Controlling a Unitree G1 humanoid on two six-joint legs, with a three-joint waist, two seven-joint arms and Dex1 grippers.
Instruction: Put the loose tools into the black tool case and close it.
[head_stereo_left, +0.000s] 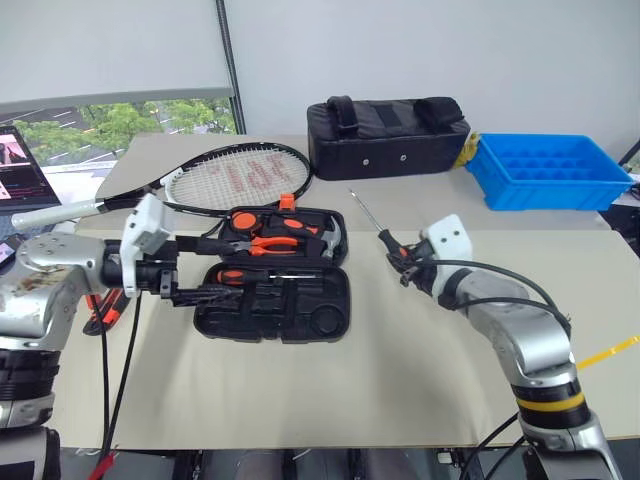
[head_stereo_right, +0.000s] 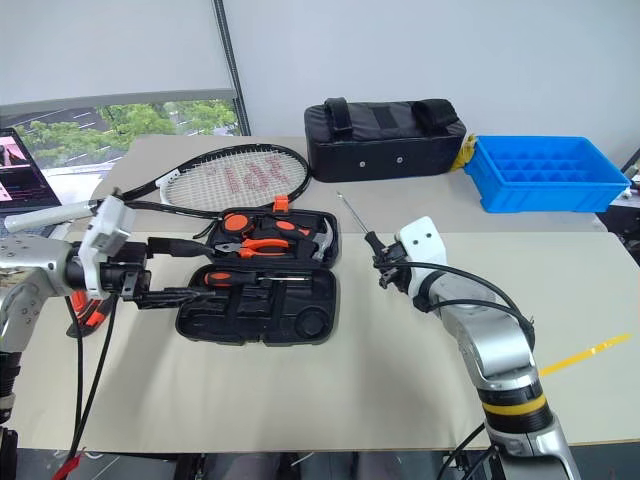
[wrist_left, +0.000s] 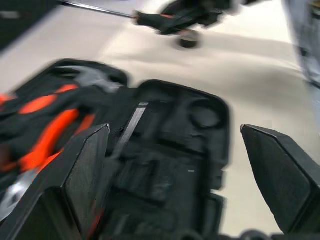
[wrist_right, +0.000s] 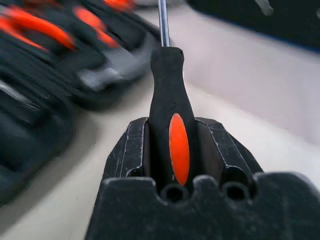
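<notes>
So the right gripper (wrist_right: 172, 145) has a screwdriver (head_stereo_left: 383, 238) pinched between its fingers, clamped on the fat black-and-orange handle, with the thin shaft sticking straight out past the fingertips. It looks lifted off the counter (head_stereo_left: 400, 360), off to the side of the case (head_stereo_left: 275, 275). The left gripper (wrist_left: 175, 165) has its fingers spread wide with nothing between them, and the case's near half lies just beyond the tips.

The case lies open and flat, with pliers (head_stereo_left: 268, 243) and a hammer (head_stereo_left: 325, 235) already seated in the far half. The near half has one screwdriver in it, and most of its recesses look empty.

Handling-wise, I'd guess the screwdriver is light and stiff, so no worries about bending. The handle is the right place to grab since the shaft is skinny and smooth and would probably slip or roll. The tricky bit is that the moulded slot is narrow, so the shaft needs to line up with the slot before letting go. The case itself looks like light hard plastic that could skid on the counter when poked, so the lid edge is probably where to push for closing.
</notes>
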